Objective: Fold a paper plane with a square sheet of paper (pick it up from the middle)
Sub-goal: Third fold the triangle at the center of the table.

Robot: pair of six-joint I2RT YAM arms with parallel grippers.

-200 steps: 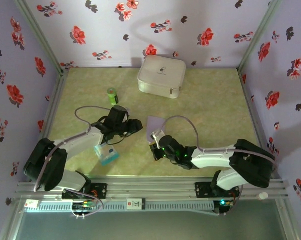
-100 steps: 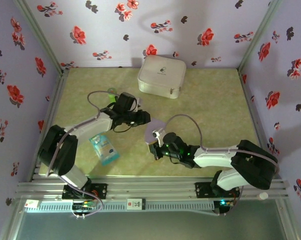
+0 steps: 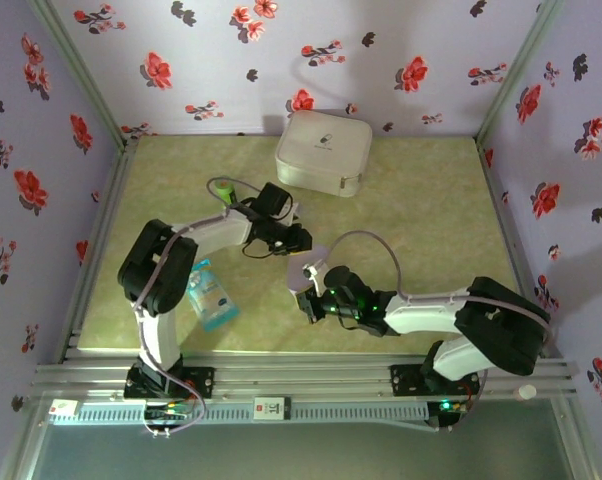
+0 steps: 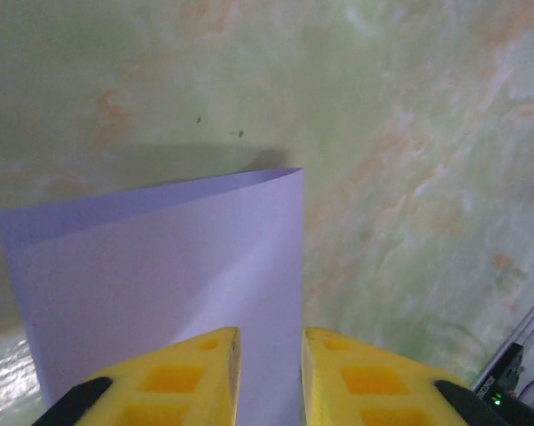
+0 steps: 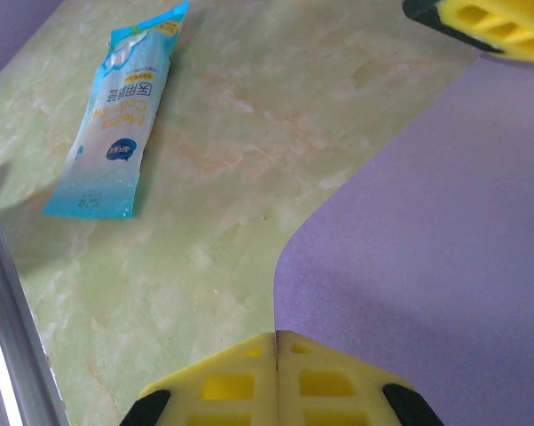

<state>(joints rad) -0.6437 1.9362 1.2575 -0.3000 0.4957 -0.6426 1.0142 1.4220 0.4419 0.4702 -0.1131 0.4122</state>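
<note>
1. The square sheet of paper (image 4: 160, 275), pale lavender and plain, is near the middle of the surface (image 3: 431, 220), between the two tools. It is bowed, so part of it stands off the surface with a shadow beside it.
2. The right tool (image 5: 276, 342) has its yellow fingers pressed together on the near side of the sheet, pinching it.
3. The left tool (image 4: 269, 346) reaches in from the far left. Its fingers are spread by a narrow gap astride one edge of the sheet, and paper shows in that gap.
4. A blue-and-white packet (image 5: 116, 133) lies flat on the surface to the left of the sheet, apart from it.
5. A white case (image 3: 323, 150) sits at the far side of the surface, well apart from both tools.
</note>
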